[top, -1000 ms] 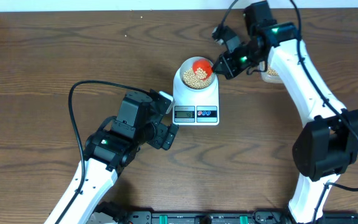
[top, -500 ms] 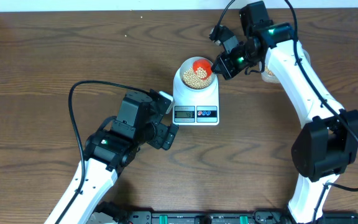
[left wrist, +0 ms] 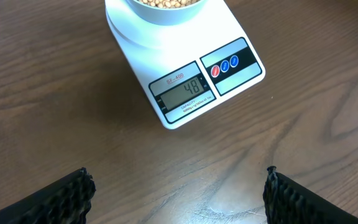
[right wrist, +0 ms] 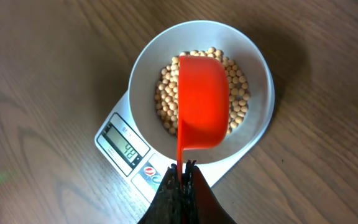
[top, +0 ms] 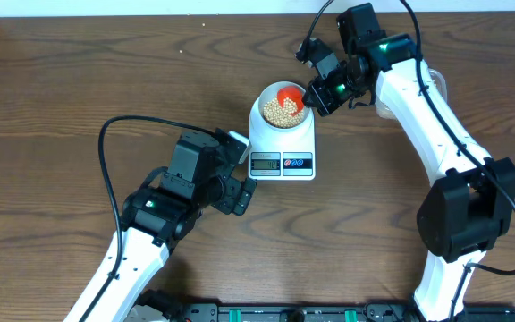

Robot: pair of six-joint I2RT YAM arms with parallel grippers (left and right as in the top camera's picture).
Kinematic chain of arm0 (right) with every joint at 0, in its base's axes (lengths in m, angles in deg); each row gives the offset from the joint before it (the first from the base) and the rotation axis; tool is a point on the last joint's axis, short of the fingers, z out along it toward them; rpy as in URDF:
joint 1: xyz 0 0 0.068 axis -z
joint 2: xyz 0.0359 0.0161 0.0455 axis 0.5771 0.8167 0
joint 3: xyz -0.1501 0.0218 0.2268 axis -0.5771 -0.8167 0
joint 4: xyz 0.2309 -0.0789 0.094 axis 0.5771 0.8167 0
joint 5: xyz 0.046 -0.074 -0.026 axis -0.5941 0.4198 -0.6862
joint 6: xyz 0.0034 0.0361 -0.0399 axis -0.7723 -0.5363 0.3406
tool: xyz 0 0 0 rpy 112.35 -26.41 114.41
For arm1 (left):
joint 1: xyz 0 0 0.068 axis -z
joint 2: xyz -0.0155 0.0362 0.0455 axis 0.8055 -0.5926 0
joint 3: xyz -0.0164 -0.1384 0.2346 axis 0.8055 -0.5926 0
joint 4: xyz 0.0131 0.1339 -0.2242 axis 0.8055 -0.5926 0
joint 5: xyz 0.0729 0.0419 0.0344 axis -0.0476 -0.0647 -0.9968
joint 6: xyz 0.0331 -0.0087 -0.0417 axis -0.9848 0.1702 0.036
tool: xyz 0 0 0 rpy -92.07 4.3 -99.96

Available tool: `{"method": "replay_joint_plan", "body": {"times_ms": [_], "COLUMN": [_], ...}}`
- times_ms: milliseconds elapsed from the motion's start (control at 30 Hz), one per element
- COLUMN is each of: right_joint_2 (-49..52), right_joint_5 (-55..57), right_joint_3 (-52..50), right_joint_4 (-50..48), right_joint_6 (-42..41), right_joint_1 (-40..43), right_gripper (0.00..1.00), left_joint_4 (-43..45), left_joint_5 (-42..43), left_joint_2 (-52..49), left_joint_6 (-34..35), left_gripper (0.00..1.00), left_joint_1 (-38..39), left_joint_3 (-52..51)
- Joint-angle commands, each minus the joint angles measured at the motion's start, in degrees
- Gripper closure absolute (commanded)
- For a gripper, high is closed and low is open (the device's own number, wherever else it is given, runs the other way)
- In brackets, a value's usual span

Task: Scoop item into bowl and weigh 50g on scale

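Clenching orange scoop (right wrist: 202, 102) over beans (right wrist: 166, 102) in bowl (right wrist: 143, 65) on scale (left wrist: 185, 71), right claw (right wrist: 180, 171); left claw (left wrist: 178, 182) released.

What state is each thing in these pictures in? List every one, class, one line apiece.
scale, switched on, display reads 48
bowl, standing on the scale, partly filled
beans, heaped in the bowl
orange scoop, held over the bowl
right fingers, shut on the scoop's handle
left fingers, open, empty

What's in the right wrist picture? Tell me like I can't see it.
The right gripper holds an orange scoop by its handle over a pale bowl of tan beans. The bowl sits on a white scale showing 48.
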Motion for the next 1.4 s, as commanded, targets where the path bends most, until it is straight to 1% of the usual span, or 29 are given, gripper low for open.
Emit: {"method": "replay_joint_plan", "body": {"times_ms": [0,167,633,933,1200,1367], "right_joint_2": [-1.79,-1.79,-1.79,-1.81,-1.81,-1.81], "right_joint_5": [0.33,0.31,0.26,-0.46,-4.28,-10.08], "right_joint_3": [0.74,0.74,0.76,0.76,0.76,0.76], "right_joint_4": [-0.15,0.52,-0.44,-0.55,-0.66,-0.55], "right_joint_6": [-0.39,2.27,2.03,3.43,2.34,0.57], "right_joint_1": [-0.50,-1.22,-1.38,-1.38,-0.79,2.29], "right_gripper": [0.99,0.99,0.99,0.99,0.99,0.99], "left_joint_4": [-0.13,-0.13,-0.13,-0.13,-0.13,-0.13], "left_joint_5": [0.50,0.50,0.52,0.52,0.52,0.52], "left_joint_2": [-0.13,-0.13,-0.13,-0.13,-0.13,-0.13], "left_joint_6": [-0.57,-0.57,-0.57,-0.57,-0.57,-0.57], "left_gripper": [0.11,0.11,0.11,0.11,0.11,0.11], "left_joint_1": [-0.39,-0.39,-0.39,-0.39,-0.39,-0.39], "left_joint_3": [1.11,1.11,1.11,1.11,1.11,1.11]}}
